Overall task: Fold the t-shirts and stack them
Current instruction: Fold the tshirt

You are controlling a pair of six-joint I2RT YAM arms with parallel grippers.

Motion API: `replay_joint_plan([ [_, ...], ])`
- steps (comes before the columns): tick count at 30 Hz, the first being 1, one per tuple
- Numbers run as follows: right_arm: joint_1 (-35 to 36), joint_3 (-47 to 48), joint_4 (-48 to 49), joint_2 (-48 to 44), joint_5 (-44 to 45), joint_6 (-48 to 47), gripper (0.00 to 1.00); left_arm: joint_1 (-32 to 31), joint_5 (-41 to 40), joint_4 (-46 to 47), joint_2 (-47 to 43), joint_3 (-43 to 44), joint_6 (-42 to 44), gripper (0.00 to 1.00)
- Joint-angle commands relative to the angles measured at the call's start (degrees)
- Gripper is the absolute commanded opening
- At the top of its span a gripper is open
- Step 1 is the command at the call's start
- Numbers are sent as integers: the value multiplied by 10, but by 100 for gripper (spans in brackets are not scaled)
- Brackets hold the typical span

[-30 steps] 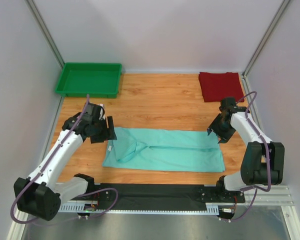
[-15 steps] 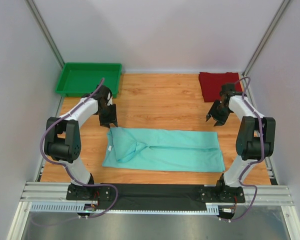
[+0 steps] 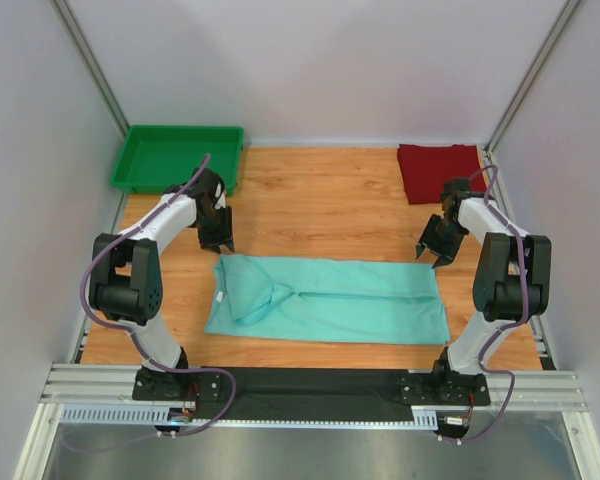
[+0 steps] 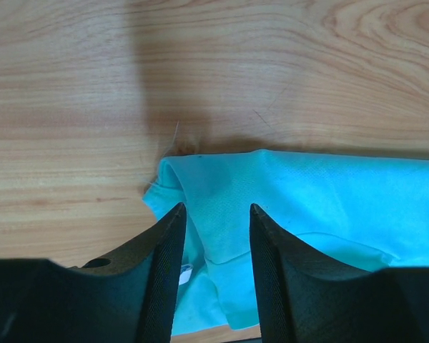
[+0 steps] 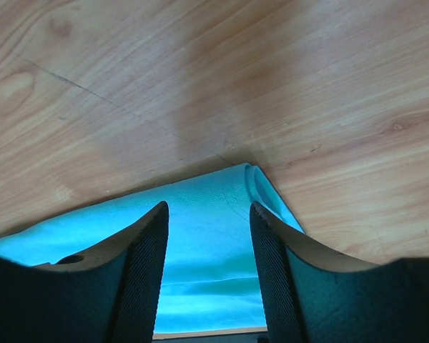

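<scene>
The mint green t-shirt (image 3: 330, 298) lies folded into a long strip across the near middle of the wooden table. The dark red t-shirt (image 3: 438, 171) lies folded at the back right. My left gripper (image 3: 218, 240) is open and empty just above the strip's far left corner (image 4: 200, 179). My right gripper (image 3: 430, 252) is open and empty just above the strip's far right corner (image 5: 254, 179). In each wrist view the corner shows between the spread fingers. A bit of white label (image 4: 185, 274) shows in the left wrist view.
A bright green plastic tray (image 3: 177, 158) stands at the back left corner. Grey walls close in the table on three sides. A black rail (image 3: 310, 385) runs along the near edge by the arm bases.
The left arm swung from the strip's left end up to its far left corner. The right gripper moved away, then came down toward the far right corner. The shirts have not moved.
</scene>
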Motion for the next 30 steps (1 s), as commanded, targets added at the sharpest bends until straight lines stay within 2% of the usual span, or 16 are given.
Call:
replay_joint_plan([
  [1,-2,-6,-3,-15,26,-20,51,0,-10,-5,3,-4,14,49],
  [9,-4,-9,3,3,60,-36,48,0,-5,-2,-1,-18,15,49],
  [23,-6,-2,15,33,52,-34,39,1,-9,23,36,-11,17,47],
  [24,-6,-1,15,36,55,-34,37,1,-11,22,38,-11,17,45],
  [28,-6,-1,20,45,67,-30,18,1,-29,25,44,-14,18,27],
  [29,-6,0,20,47,79,-29,5,1,-34,25,46,-14,17,24],
  [30,-6,2,19,50,89,-26,0,1,-48,25,47,-13,18,20],
])
